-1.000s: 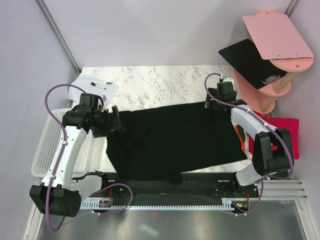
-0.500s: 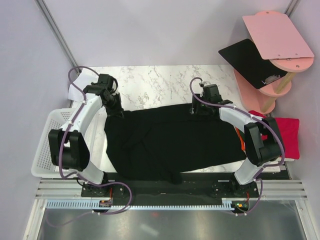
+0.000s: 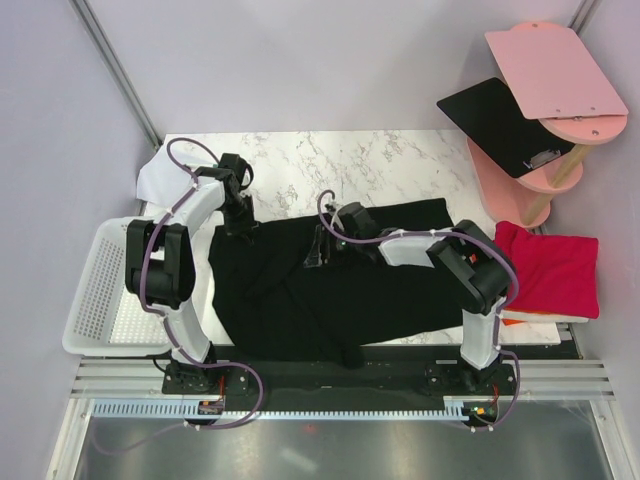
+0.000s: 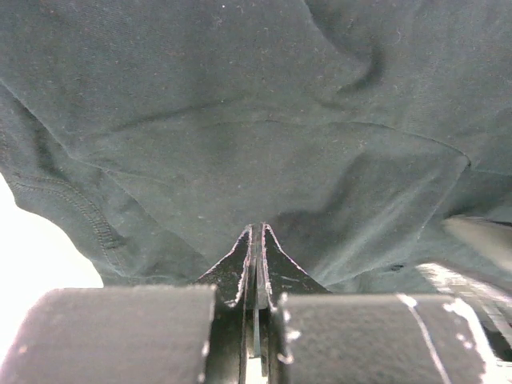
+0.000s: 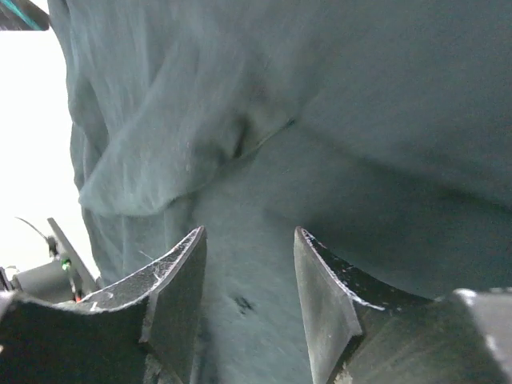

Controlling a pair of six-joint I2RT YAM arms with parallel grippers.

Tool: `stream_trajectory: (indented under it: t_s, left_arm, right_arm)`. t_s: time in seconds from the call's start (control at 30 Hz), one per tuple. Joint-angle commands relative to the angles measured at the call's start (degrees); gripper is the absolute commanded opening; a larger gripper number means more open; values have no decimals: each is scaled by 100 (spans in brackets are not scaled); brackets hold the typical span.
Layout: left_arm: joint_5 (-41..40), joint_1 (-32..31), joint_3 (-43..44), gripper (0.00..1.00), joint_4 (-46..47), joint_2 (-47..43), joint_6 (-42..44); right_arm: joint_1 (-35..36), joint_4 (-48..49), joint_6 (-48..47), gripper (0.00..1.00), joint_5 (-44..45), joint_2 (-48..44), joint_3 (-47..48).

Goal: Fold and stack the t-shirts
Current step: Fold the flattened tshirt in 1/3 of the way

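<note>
Black t-shirt (image 3: 390, 290); overhead-only crimson shirt (image 3: 552, 270)

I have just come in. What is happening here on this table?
Two robot arms are working on a black t-shirt spread out on the marble table. The left gripper has its jaws closed at the shirt's far left corner and seems to pinch the cloth. The right gripper is over the middle of the shirt, jaws apart, holding nothing. A folded red shirt lies at the right.
</note>
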Motion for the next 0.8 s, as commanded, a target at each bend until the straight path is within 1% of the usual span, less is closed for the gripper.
stream_trajectory:
  t_s: [0.0,0.13,0.23,0.6,0.77]
  left_arm:
    - [-179,-33,206,2,52,-84,164]
    - [-188,-33,180,2,61,-40,173]
    - [-162,-33,171,2,61,4,208]
    - [-205,-33,136,2,70,22,252]
    - [-232,-33,101,2,70,74,270]
  right_arm:
    - [262,599,447,56,-71,239,28]
    - [439,731,562,57,26,441,99]
    - [527,775,641,57,88,643,326]
    - [703,450,658,57,238,1135,1232]
    - [712,424,658,55,282,1127,1452]
